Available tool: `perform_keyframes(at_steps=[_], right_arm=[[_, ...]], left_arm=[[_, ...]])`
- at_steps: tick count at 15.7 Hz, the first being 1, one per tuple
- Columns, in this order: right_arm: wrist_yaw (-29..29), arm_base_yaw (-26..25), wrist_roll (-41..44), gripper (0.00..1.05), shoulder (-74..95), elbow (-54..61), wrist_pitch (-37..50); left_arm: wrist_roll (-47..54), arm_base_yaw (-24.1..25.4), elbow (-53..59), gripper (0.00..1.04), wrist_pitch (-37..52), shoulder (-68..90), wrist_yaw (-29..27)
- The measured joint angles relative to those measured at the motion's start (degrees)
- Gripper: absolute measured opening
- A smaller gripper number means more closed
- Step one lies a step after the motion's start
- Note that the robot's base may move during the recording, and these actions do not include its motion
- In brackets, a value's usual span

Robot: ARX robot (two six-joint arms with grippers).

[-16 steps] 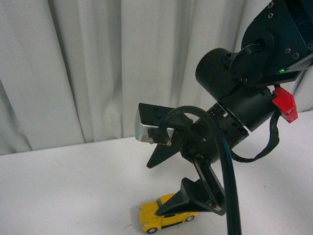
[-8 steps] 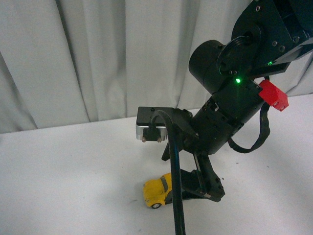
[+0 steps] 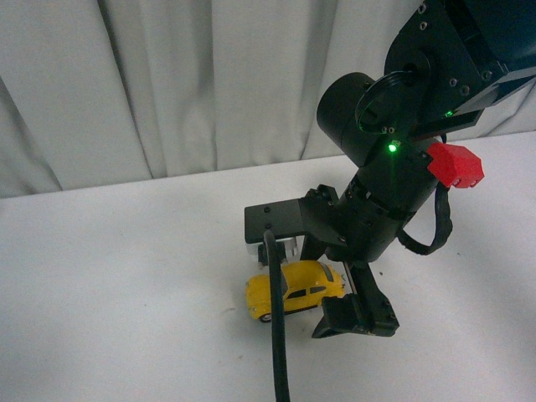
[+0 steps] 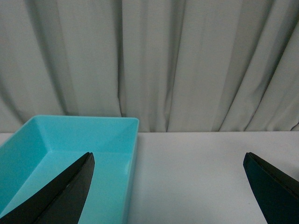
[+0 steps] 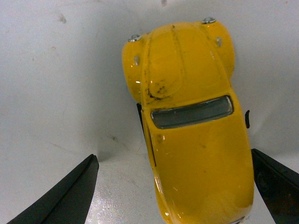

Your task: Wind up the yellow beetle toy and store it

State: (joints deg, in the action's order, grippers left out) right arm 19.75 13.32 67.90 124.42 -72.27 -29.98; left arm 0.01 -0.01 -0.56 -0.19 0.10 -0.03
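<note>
Holds right hand (image 5: 173,154) spread astride one yellow beetle toy (image 3: 306,285), cable (image 3: 276,352) across it; left hand (image 4: 168,155) spread facing one teal box (image 4: 56,140).

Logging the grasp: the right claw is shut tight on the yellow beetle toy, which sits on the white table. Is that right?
Not quite: the right claw is open, not shut. The right wrist view shows its fingers spread to either side of the yellow beetle toy, with a bare gap on one side. The toy does sit on the white table.
</note>
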Motion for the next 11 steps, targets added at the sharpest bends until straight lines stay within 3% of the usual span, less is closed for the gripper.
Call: perform_keyframes(at_steps=[4, 7, 8, 11], right_arm=[[1.22, 1.75, 13.07, 0.98, 2.34, -4.42, -1.2], [1.07, 2.1, 13.57, 0.98, 2.49, -4.81, -2.14], [1.05, 2.12, 13.33, 0.92, 2.47, -4.81, -2.25], [0.2, 2.1, 13.14, 0.56, 1.77, -4.7, -2.99]], left_arm=[[0.0, 0.0, 0.0, 0.98, 0.0, 0.0, -0.02], [0.0, 0.0, 0.0, 0.98, 0.0, 0.0, 0.0], [0.0, 0.0, 0.0, 0.98, 0.0, 0.0, 0.0], [0.0, 0.0, 0.0, 0.98, 0.0, 0.0, 0.0]])
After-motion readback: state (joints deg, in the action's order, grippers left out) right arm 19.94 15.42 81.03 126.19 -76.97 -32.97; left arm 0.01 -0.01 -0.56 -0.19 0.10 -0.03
